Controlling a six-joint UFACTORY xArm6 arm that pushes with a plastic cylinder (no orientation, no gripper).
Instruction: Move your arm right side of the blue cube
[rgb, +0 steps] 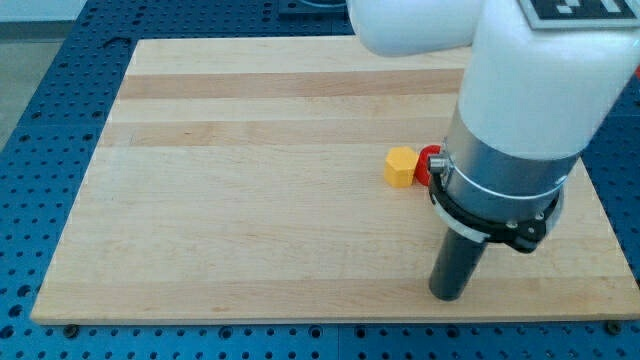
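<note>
The blue cube, which the task names, does not show anywhere in the view; it may be hidden behind the arm body, but I cannot tell this. The surface (250, 200) is a pale wooden board that fills most of the view, and it lies on a blue perforated table (40, 100). The arm (530, 110), white above and grey below, covers the view's right and hides a good part of the board behind it. The tool is only a straight dark rod (458, 262) with no jaws, so nothing on it can spread, press together or pinch. My tip (447, 296) rests on the board near the view's bottom edge, below the two visible blocks and apart from them. The yellow block (400, 167) lies just left of the arm, and the red block (428, 163) touches its right side, half covered by the arm. To do the step well, I think the cube must first be found; then the tip should travel around the yellow and red blocks, not through them, and stop just beside the cube's right face without pushing it.
</note>
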